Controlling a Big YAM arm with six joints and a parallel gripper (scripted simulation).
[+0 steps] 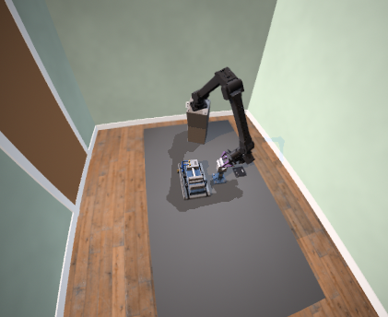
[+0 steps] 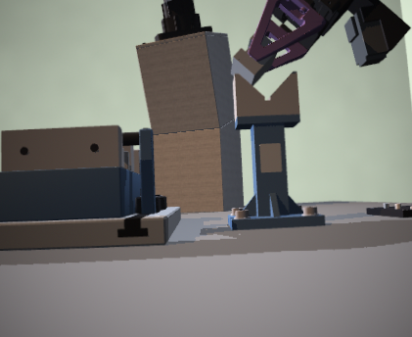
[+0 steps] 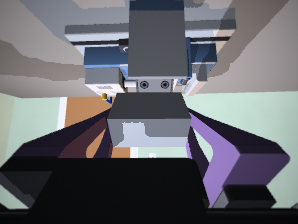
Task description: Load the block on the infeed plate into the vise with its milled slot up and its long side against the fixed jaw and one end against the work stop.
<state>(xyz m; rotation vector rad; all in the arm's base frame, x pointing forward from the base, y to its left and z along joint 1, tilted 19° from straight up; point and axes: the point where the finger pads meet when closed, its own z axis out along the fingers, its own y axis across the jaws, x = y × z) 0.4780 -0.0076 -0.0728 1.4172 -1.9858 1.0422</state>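
Desk surface (image 1: 222, 249) (image 2: 226, 294) (image 3: 27, 57): dark grey, rectangular in outline, bordered by brown plank floor (image 1: 111, 230); shadows fall around the equipment.
Arm pedestal (image 1: 197, 129) (image 2: 187, 88): upright, near the far edge, between the far corners.
Vise (image 1: 196, 188) (image 2: 79, 235) (image 3: 102, 56): on its base, in the far half, nearer the left edge than the right.
V-block stand (image 1: 219, 180) (image 2: 256, 171): upright, bolted foot, just beside the vise toward the right edge.
Infeed plate (image 1: 240, 171) (image 2: 397, 212): flat, dark, between V-block stand and right edge.
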